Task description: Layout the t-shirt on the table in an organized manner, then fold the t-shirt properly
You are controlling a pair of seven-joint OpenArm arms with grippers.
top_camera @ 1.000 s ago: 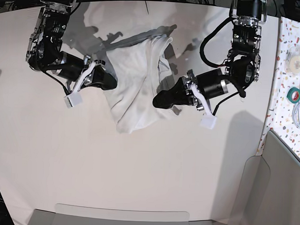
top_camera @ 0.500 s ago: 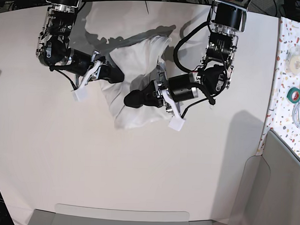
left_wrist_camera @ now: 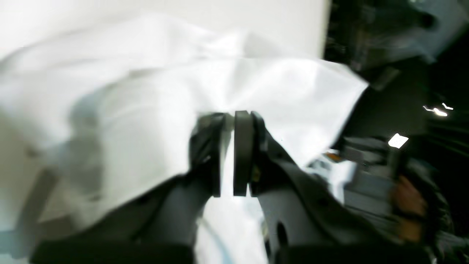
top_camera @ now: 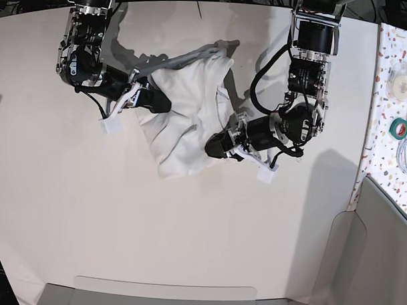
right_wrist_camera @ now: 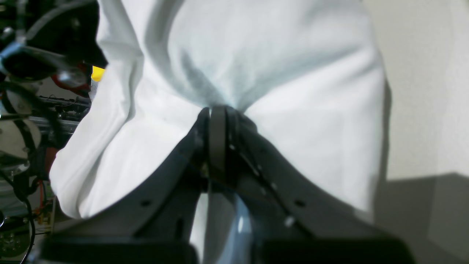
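The white t-shirt [top_camera: 188, 118] lies bunched and wrinkled on the off-white table [top_camera: 121, 223], towards the far middle. My right gripper [top_camera: 160, 104], on the base view's left, is shut on the shirt's left edge. In the right wrist view its jaws [right_wrist_camera: 218, 117] are pressed together with fabric [right_wrist_camera: 293, 91] puckering out of them. My left gripper [top_camera: 214, 147], on the base view's right, sits at the shirt's lower right edge. In the blurred left wrist view its pads [left_wrist_camera: 228, 154] stand almost together with white cloth [left_wrist_camera: 146, 110] between and draped over them.
A speckled terrazzo panel [top_camera: 387, 65] runs along the right side, carrying tape rolls [top_camera: 399, 127] and a cable. A grey bin wall [top_camera: 380, 252] stands at the lower right. A translucent tray edge [top_camera: 165, 290] lies at the front.
The left arm swung across the shirt toward the base view's left, then drew back right with cloth. The right gripper sank slightly, keeping its hold.
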